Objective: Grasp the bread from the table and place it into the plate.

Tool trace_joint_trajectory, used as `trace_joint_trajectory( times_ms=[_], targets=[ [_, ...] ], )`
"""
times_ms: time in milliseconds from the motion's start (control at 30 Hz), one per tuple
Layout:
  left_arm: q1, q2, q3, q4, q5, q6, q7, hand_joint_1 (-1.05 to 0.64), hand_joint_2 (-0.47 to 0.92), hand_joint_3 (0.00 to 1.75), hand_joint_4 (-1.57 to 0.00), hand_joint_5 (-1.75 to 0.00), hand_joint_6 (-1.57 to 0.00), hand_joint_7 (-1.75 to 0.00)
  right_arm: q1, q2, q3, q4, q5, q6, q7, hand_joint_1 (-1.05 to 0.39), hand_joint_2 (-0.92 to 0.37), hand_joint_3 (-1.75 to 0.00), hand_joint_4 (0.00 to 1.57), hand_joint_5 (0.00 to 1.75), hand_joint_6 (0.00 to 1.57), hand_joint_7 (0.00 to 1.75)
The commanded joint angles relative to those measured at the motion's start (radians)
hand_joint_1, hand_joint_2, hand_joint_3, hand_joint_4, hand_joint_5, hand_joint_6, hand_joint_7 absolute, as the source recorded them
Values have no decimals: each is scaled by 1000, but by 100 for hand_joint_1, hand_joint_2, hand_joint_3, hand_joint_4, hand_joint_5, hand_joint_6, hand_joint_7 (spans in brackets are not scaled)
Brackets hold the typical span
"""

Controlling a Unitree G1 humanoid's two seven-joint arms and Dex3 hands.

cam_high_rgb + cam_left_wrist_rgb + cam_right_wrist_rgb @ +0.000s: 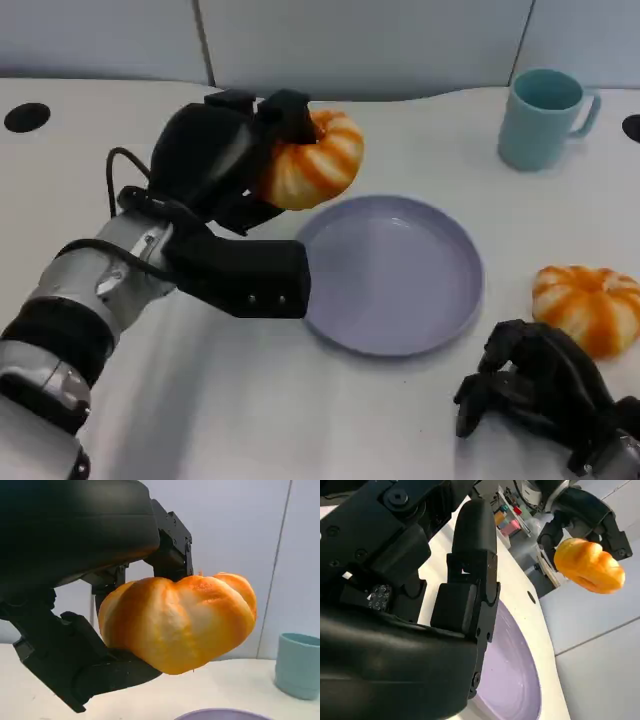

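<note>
My left hand (225, 160) grips an orange-and-white striped bread (312, 160) and holds it in the air just past the far left rim of the lavender plate (400, 330). The left wrist view shows the same bread (180, 620) pinched between the black fingers (170, 550), with the plate's rim (222, 713) below. In the right wrist view that bread (590, 565) hangs above the plate (515, 680). A second bread (590, 305) lies on the table right of the plate. My right hand (540, 395) hovers over the table near it with fingers curled, holding nothing.
A light teal mug (545, 115) stands at the back right, also visible as the mug (297, 665) in the left wrist view. A black round hole (27, 117) sits in the table at the far left. A grey wall panel closes off the back edge.
</note>
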State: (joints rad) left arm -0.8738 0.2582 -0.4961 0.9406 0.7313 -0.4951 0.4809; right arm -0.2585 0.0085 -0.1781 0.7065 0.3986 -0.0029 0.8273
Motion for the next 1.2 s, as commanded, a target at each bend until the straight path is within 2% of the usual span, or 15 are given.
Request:
trace_joint_trajectory(
  times_ms=[33, 67, 167, 300, 367, 467, 667, 767, 867, 900, 933, 1000, 1033, 1100, 1200],
  targets=[
    [-23, -6, -7, -5, 0, -43, -29, -23, 50, 120, -91, -175, -69, -175, 5, -15, 2, -5, 3, 11, 6, -105, -48, 0, 157, 63, 157, 44],
    [-23, -6, -6, -4, 1, -46, -32, -23, 50, 119, -91, -175, -69, -175, 6, -15, 3, -6, 3, 12, 6, -105, -48, 0, 157, 63, 157, 44],
    [-44, -19, -17, 20, -37, -97, -197, -27, 60, 108, -92, -175, -71, -175, 10, -12, 5, -11, 1, 10, 1, -105, -48, 0, 157, 63, 157, 44],
    [-52, -39, -16, 46, -68, -128, -319, -27, 60, 107, -95, -175, -75, -175, 13, -12, 11, -18, -3, 5, -1, -105, -49, -1, 157, 63, 157, 45],
    [-54, -56, -20, 64, -68, -131, -338, -24, 51, 116, -95, -175, -77, -175, 16, -11, 14, -22, -2, 5, -6, -105, -49, -1, 157, 63, 157, 45],
    [-58, -68, -18, 79, -68, -129, -352, -24, 49, 126, -95, -175, -78, -175, 19, -12, 16, -25, -1, 4, -9, -105, -49, 0, 157, 64, 157, 46],
    [-59, -70, -15, 84, -66, -132, -354, -24, 48, 128, -95, -175, -78, -175, 20, -13, 19, -26, 1, 4, -11, -105, -49, 0, 157, 64, 157, 46],
    [-77, -130, -38, 147, -51, -111, -340, -28, 48, 128, -97, -175, -76, -175, 29, -10, 24, -42, -1, 2, -13, -105, -49, 0, 157, 64, 157, 46],
    [-87, -144, -41, 171, -55, -112, -349, -27, 49, 127, -86, -174, -70, -172, 36, -8, 29, -52, -5, -9, -19, -105, -50, -1, 157, 64, 157, 46],
    [-88, -145, -33, 172, -73, -110, -383, -28, 51, 121, -80, -167, -64, -161, 38, -8, 29, -56, -4, -4, -21, -105, -50, -1, 157, 64, 157, 46],
    [-88, -147, -27, 172, -85, -108, -409, -29, 62, 97, -71, -146, -59, -126, 38, -8, 29, -59, -2, 1, -22, -105, -50, -1, 157, 64, 157, 47],
    [-87, -147, -19, 169, -100, -105, -441, -31, 77, 66, -65, -127, -58, -90, 40, -9, 29, -62, 0, 6, -24, -105, -50, -1, 157, 65, 157, 47],
    [-93, -143, -27, 167, -94, -96, -470, -31, 79, 62, -64, -125, -59, -86, 41, -10, 30, -63, -1, 2, -23, -105, -50, -1, 157, 65, 157, 47],
    [-100, -138, -36, 163, -86, -81, -514, -45, 89, 30, -36, -94, -40, -61, 41, -12, 31, -63, -2, 0, -21, -105, -50, 0, 157, 65, 157, 47],
    [-102, -136, -39, 151, -84, -61, -556, -54, 92, 20, -25, -82, -34, -53, 41, -13, 31, -63, -2, 0, -21, -105, -50, 0, 157, 65, 157, 46]
  ],
)
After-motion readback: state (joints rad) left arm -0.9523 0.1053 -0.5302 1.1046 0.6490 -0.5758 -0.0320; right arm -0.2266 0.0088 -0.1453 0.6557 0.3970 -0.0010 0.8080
